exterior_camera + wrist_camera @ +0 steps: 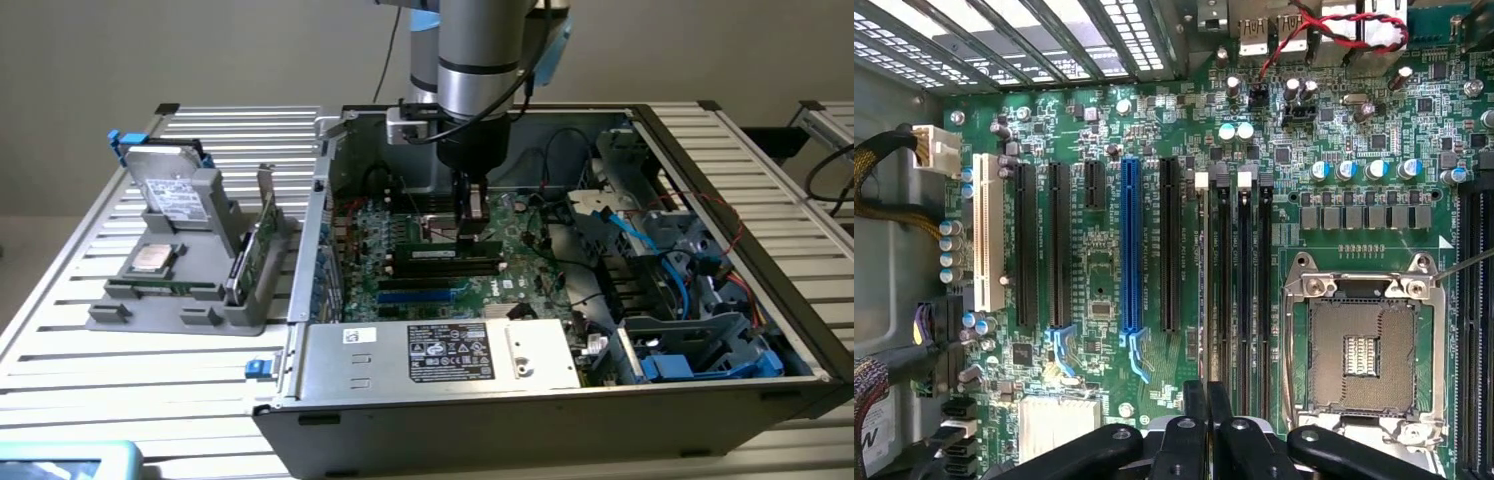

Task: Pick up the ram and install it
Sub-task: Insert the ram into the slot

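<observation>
1. As I watch in the exterior view, the arm (pixel 474 50) reaches straight down into the open computer case (pixel 534 425), which lies on its side on the slatted metal worktop (pixel 80 330).
2. Its gripper (pixel 467 232) hangs over the middle of the green motherboard (pixel 367 275), jaws clenched, tips down at the black memory slots (pixel 441 268).
3. The ram (pixel 447 254), a dark stick with a pale label strip, lies along those slots right under the tips, running from 9 to 3 o'clock. The tips look to be touching its upper edge. I cannot tell whether they pinch it, or whether it is pushed fully home.
4. At 6 o'clock from the ram, against the near wall of the case, sits a grey metal box (pixel 441 350) with a white label.
5. At 9 o'clock from the case, well apart from the gripper, a grey holder (pixel 160 300) stands on the worktop. It carries a hard drive (pixel 174 190) standing upright, a square processor chip (pixel 150 258) lying flat, and a green card (pixel 260 240) with a metal bracket standing on edge.
6. In the wrist view, the gripper (pixel 1208 392) shows two black fingers (pixel 1197 405) pressed side by side with barely a sliver between them, poised over one end of the four memory slots (pixel 1244 280).
7. Those slots lie between the square CPU socket (pixel 1359 345) and a row of expansion slots, among them a blue slot (pixel 1131 250) and, farthest off, a white slot (pixel 984 230).
8. A red-and-black twisted wire (pixel 1334 25) loops at the board's edge near the rear ports.
</observation>
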